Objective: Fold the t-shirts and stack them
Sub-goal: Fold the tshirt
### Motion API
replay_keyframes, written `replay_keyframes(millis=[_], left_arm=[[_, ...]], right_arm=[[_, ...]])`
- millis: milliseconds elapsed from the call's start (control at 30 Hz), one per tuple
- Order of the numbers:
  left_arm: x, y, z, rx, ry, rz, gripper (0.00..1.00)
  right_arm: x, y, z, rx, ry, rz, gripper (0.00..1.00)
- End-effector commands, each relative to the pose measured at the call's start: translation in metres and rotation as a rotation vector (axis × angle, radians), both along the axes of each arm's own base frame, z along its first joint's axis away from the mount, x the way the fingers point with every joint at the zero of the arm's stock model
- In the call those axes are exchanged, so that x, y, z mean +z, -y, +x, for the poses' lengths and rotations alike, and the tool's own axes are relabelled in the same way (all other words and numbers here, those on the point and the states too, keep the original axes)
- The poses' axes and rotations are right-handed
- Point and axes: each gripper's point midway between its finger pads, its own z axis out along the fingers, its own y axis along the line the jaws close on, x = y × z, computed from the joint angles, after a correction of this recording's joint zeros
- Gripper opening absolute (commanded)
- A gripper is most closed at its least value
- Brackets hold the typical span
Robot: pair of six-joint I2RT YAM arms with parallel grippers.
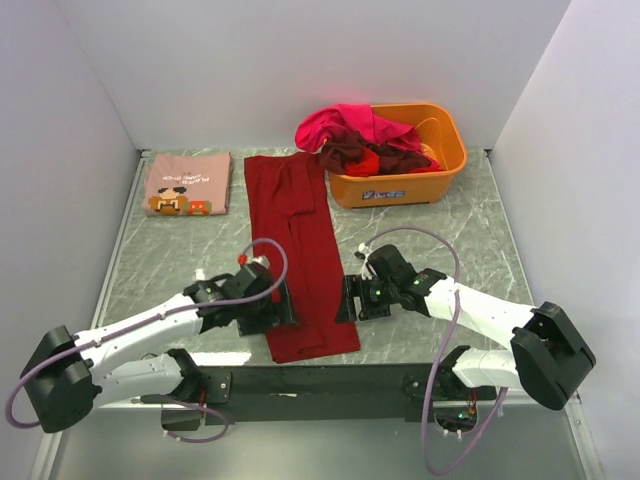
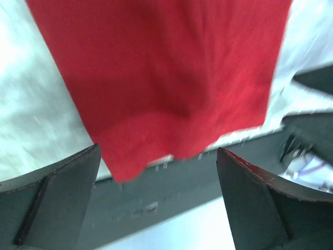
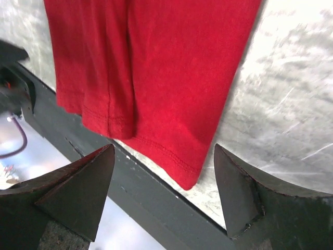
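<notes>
My left pincer [image 1: 272, 306] and right pincer [image 1: 350, 298] are both wide open, flanking the lower hem of the dark red t-shirt [image 1: 300, 240]. It lies as a long strip mid-bench [image 1: 460, 240], placed, I judge, for folding upward. The folded pink t-shirt [image 1: 187, 183] lies upper left.

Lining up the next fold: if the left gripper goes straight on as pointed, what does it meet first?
Probably the long dark red cotton t-shirt, spread just ahead of the open left gripper; its height above the cloth is unclear.
</notes>
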Motion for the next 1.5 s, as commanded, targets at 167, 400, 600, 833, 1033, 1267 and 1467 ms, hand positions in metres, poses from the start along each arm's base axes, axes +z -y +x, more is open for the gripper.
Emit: replay_keyframes(millis=[167, 400, 600, 833, 1033, 1267, 1467], left_arm=[[-0.047, -0.013, -0.066, -0.019, -0.253, 0.112, 0.89], [-0.053, -0.005, -0.057, -0.068, -0.223, 0.144, 0.70], [-0.071, -0.022, -0.059, -0.034, -0.239, 0.251, 0.50], [-0.077, -0.015, -0.059, -0.056, -0.244, 0.233, 0.07], [-0.072, -0.015, -0.070, -0.016, -0.263, 0.148, 0.01], [-0.069, -0.031, -0.087, 0.029, -0.291, 0.146, 0.01], [-0.062, -0.043, -0.102, 0.056, -0.308, 0.113, 0.01]], right_arm=[[-0.023, 0.013, -0.029, 0.014, -0.112, -0.014, 0.81], [-0.032, 0.014, -0.038, 0.008, -0.158, -0.014, 0.76], [-0.039, 0.017, -0.046, -0.012, -0.196, -0.019, 0.70], [-0.043, 0.014, -0.055, -0.004, -0.233, -0.014, 0.58], [-0.052, 0.015, -0.073, 0.000, -0.266, -0.025, 0.23], [-0.045, 0.012, -0.076, -0.005, -0.231, -0.012, 0.00], [-0.033, 0.014, -0.089, -0.024, -0.219, 0.077, 0.00]])
